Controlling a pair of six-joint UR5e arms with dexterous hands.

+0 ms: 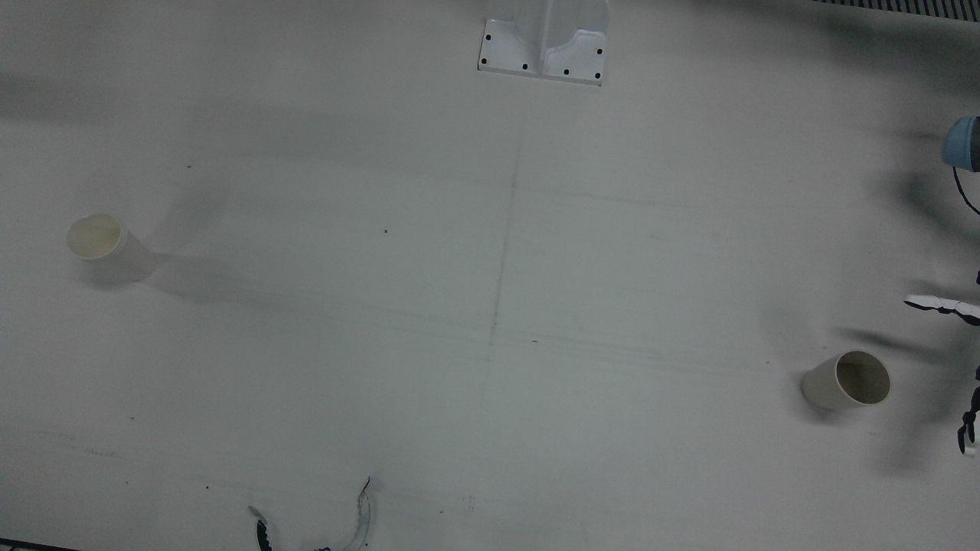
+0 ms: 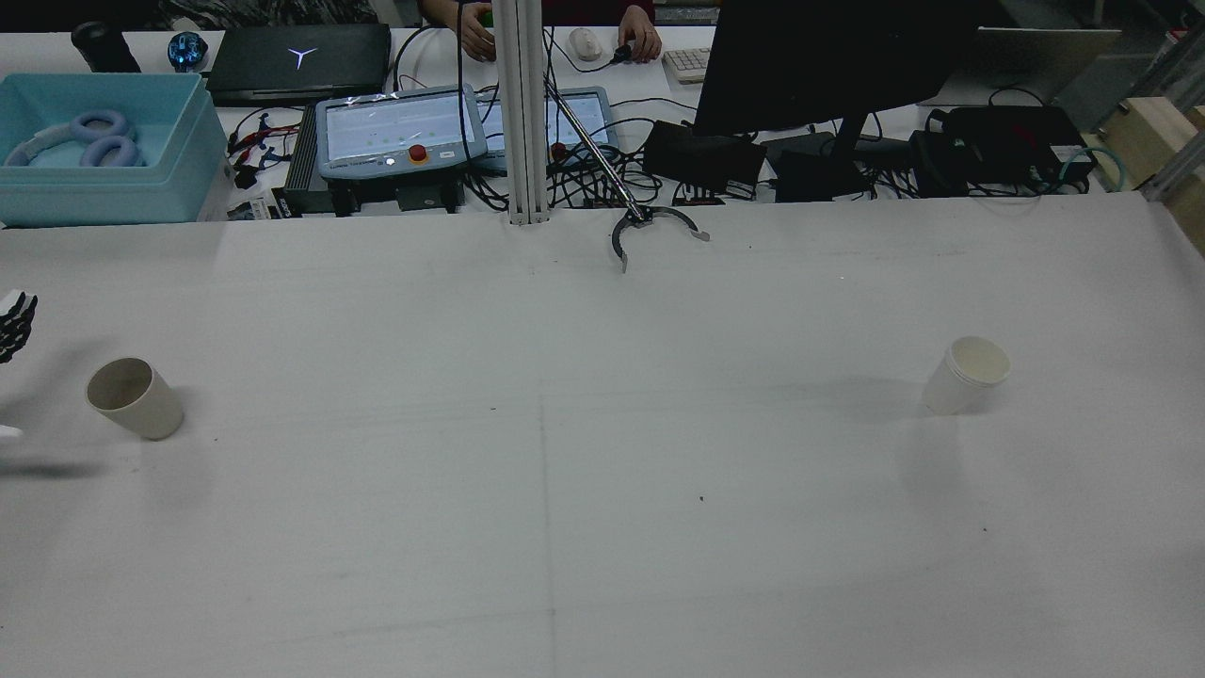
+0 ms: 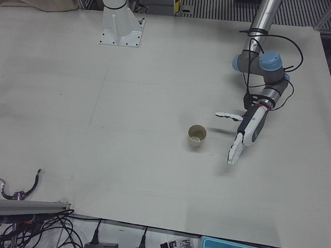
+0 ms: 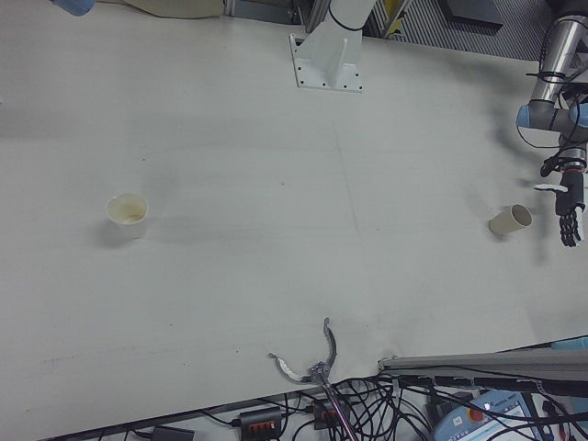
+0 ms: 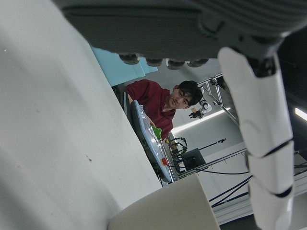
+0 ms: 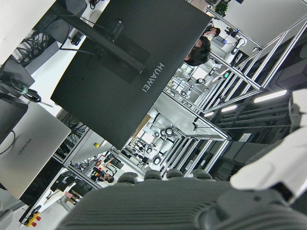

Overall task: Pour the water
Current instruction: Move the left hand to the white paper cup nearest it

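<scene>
A tan paper cup (image 1: 846, 380) (image 3: 196, 136) stands upright on the white table, before my left arm. My left hand (image 3: 245, 132) hovers just beside it, a short gap away, open with its fingers spread and holding nothing. The rear view catches only that hand's fingertips (image 2: 14, 325) at the frame's edge, next to the cup (image 2: 135, 397). The left hand view shows the cup's wall (image 5: 168, 206) below a white finger (image 5: 261, 134). A white cup (image 1: 103, 245) (image 2: 970, 374) stands far across the table, alone. My right hand (image 6: 192, 201) shows only in its own view, raised, fingers extended, nothing in it.
An arm pedestal (image 1: 543, 46) is bolted at the table's robot side. A curved clamp on a rod (image 2: 650, 231) lies at the operators' edge. Past that edge stand teach pendants (image 2: 400, 127), a black monitor (image 2: 828, 66), a blue box (image 2: 104, 151) and a seated person (image 5: 163, 103).
</scene>
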